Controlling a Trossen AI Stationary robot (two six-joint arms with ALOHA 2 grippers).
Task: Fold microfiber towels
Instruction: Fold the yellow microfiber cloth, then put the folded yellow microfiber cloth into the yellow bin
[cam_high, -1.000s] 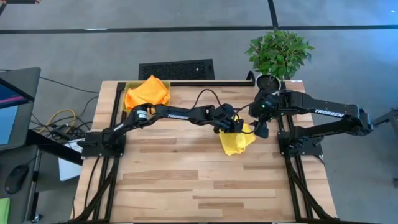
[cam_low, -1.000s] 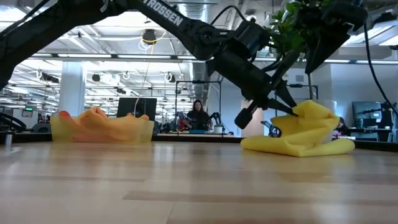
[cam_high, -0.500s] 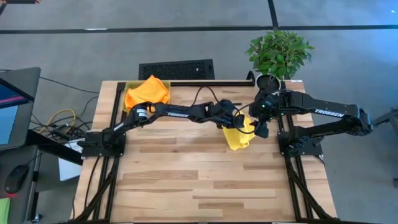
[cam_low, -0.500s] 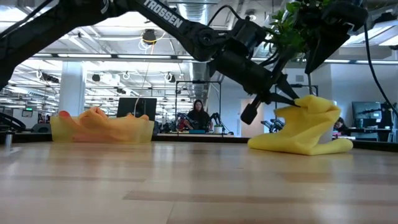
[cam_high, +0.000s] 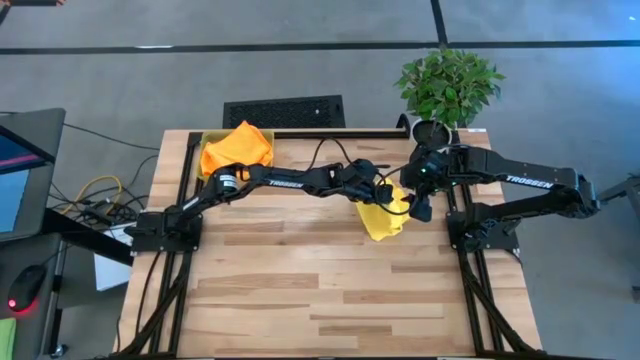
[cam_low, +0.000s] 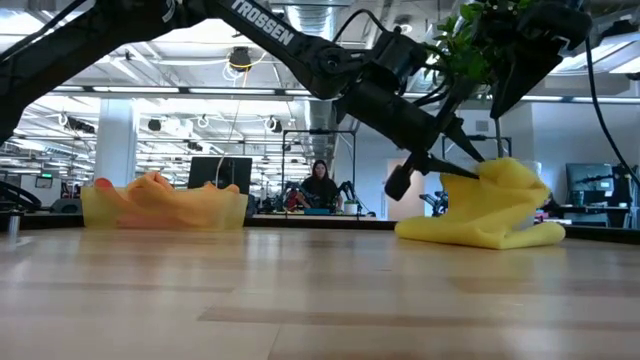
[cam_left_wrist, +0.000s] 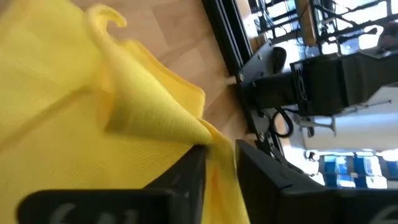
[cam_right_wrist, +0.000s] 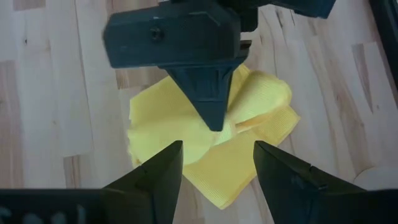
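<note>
From the left wrist view, the left gripper (cam_left_wrist: 217, 163) has a slim gap between its two dark fingers (cam_left_wrist: 186, 174), and a raised fold of the yellow towel (cam_left_wrist: 74, 112) runs right into that gap; whether the cloth is pinched or merely lying between the tips cannot be told here. The right wrist view gives what that view lacks: the right gripper (cam_right_wrist: 217, 165) hovers above with its fingers spread wide and holding nothing, the yellow towel (cam_right_wrist: 211, 155) spread directly beneath it on the wooden table (cam_right_wrist: 56, 93), and the left gripper (cam_right_wrist: 214, 118) pointing down onto the cloth's middle. The low view alone shows height: the towel (cam_low: 485, 210) humps up at the left gripper's (cam_low: 445, 170) tip while its lower edge lies flat on the table. In the high view the towel (cam_high: 385, 220) lies just below both grippers, the left gripper (cam_high: 380, 197) and the right gripper (cam_high: 420, 208) close together above it. Well beyond the left gripper, an orange towel (cam_high: 237, 148) is heaped in a yellow bin (cam_low: 100, 208) at the table's far corner.
</note>
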